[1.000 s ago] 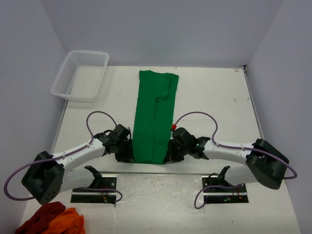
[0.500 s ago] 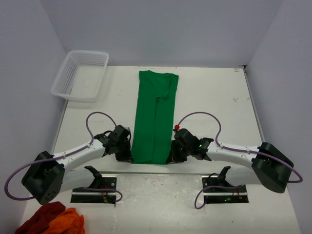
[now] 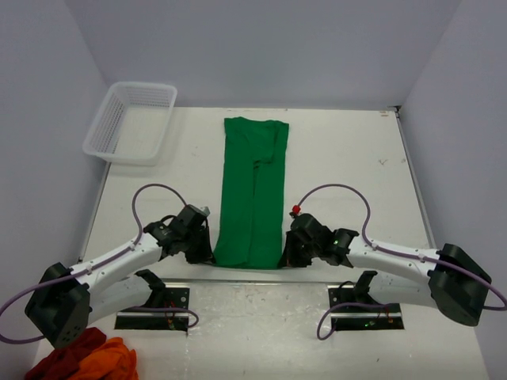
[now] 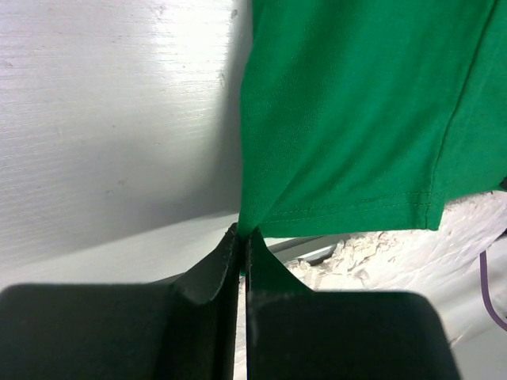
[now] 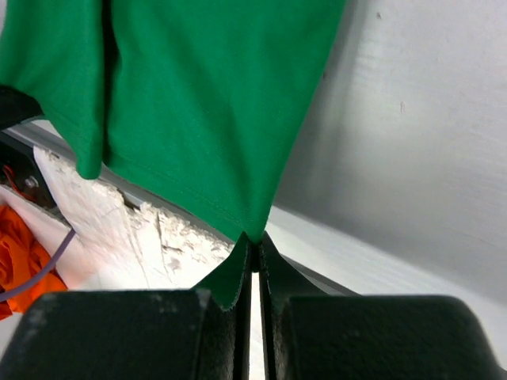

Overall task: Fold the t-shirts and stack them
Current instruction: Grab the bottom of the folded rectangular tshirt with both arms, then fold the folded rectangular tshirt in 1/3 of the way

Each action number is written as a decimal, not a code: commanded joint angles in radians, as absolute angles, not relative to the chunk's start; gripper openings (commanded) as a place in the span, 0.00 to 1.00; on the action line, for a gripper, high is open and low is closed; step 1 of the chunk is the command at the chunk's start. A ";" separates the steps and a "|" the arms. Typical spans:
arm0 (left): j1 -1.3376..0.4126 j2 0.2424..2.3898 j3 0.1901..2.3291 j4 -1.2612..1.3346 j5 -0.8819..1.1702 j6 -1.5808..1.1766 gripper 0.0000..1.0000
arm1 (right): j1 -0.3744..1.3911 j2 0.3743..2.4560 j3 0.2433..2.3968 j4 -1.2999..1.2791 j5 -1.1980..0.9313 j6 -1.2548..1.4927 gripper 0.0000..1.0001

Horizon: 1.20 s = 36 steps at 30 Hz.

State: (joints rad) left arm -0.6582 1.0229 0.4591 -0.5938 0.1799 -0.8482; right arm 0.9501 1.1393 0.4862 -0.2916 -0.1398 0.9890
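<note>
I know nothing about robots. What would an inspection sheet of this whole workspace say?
Surface: white table, a few small marks.
Job's things: green t-shirt, folded into a long strip, lying flat mid-table.
Clutter: white basket at the far left corner; red and orange cloth pile near left, past the arm bases.
Grippers: left gripper and right gripper, each shut on a near hem corner.
Cables: purple cables loop above both arms.
Surroundings: plain pale walls.

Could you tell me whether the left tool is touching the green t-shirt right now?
Touching. The left wrist view shows the left tool shut on the hem corner of the green t-shirt, with the cloth pinched in its grip.
</note>
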 commanded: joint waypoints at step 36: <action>-0.451 1.731 1.390 -0.739 0.020 -0.505 0.00 | 0.525 1.687 1.304 -0.610 -0.127 0.474 0.00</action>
